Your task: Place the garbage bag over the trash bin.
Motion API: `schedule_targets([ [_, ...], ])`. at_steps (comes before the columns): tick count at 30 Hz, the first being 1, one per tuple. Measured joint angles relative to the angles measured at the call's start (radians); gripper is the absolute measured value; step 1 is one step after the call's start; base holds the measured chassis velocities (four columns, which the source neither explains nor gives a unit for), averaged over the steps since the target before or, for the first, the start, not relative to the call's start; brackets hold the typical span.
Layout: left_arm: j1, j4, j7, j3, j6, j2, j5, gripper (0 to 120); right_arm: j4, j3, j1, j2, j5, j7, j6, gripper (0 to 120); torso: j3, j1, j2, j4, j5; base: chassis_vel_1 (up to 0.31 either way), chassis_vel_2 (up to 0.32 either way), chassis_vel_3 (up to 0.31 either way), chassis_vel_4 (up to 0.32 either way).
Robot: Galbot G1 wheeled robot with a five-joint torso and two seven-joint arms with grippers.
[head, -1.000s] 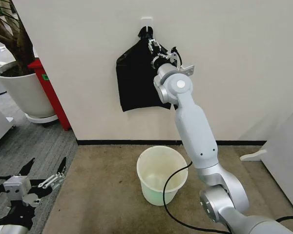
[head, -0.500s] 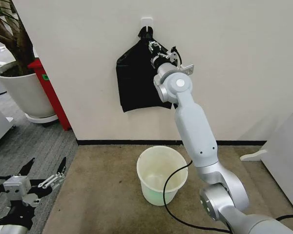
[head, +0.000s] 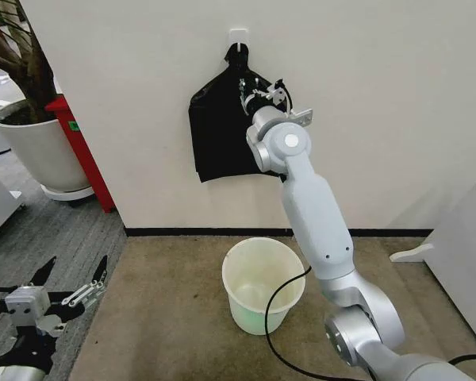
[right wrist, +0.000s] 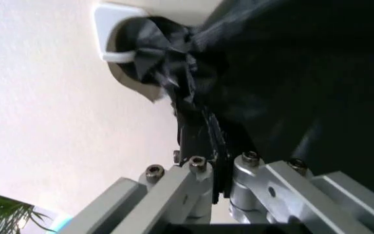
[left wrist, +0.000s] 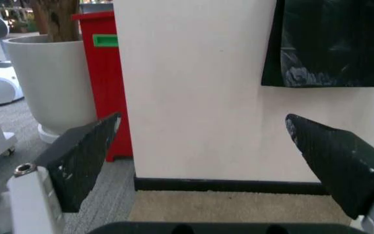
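The trash bin [head: 254, 305], a small white translucent bucket, stands upright on the brown carpet at the foot of the wall. Above it a flat black bundle [head: 218, 135], knotted at its top, hangs from a white wall hook [head: 238, 36]. My right gripper [head: 244, 83] is raised against the bundle just below the knot. In the right wrist view this gripper [right wrist: 196, 126] is shut, pinching the bundle's [right wrist: 291, 73] black plastic. My left gripper [head: 73, 274] hangs low at the left, open and empty, and appears as [left wrist: 203, 119] facing the wall. The bundle is a garbage bag.
A large white plant pot [head: 36, 151] and a red stand [head: 79, 151] sit at the left by the wall's corner. White furniture [head: 460, 254] stands at the right. A black cable [head: 282, 317] loops from my right arm past the bin's front.
My right wrist has shifted slightly left and down along the hanging bundle. The left arm and the bin have not moved.
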Motion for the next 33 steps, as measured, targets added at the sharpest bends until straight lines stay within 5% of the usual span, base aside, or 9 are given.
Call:
schedule_targets([
  [33,-0.035,0.0,0.014,0.028,-0.009,-0.014,0.007,100,0.423,-0.068,-0.589,-0.211,0.029,0.038,0.006,0,0.0,0.0,0.0,-0.0001,0.0,0.0,0.0,0.0,0.0],
])
